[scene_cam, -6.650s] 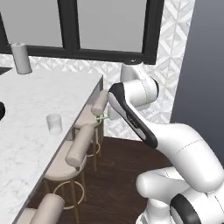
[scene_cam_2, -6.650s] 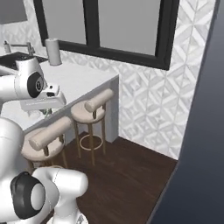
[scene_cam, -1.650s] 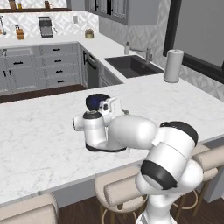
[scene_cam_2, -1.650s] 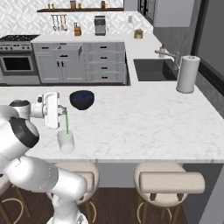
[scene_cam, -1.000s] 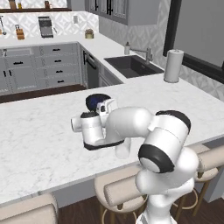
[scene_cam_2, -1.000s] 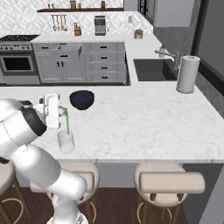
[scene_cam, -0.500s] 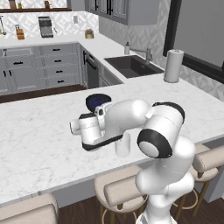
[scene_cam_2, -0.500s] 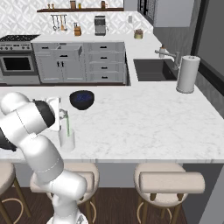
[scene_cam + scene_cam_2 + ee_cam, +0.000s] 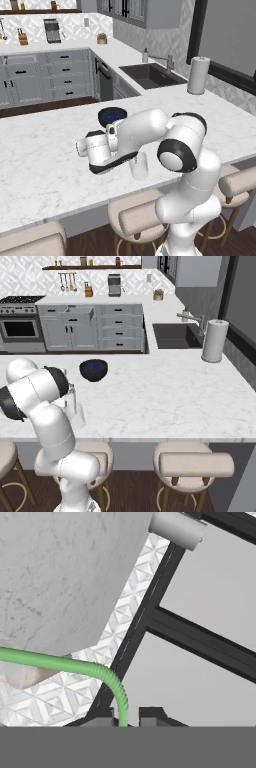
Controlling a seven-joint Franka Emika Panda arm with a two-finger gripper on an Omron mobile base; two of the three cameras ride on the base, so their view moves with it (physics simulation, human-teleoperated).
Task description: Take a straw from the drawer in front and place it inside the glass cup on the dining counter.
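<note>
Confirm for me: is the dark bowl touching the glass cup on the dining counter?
No. In the right base view the dark bowl sits well apart from the glass cup.

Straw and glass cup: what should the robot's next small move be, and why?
Probably open the gripper and let go: the straw appears to stand with its lower end in the glass cup on the dining counter, fingers closed on it.

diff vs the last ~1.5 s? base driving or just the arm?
Just the arm: both base views hold steady. The elbow swung up over the dining counter and the hand dropped, putting the straw into the glass cup. The end effector still pinches the straw's bent end. Dark bowl and paper-towel roll unmoved.
</note>
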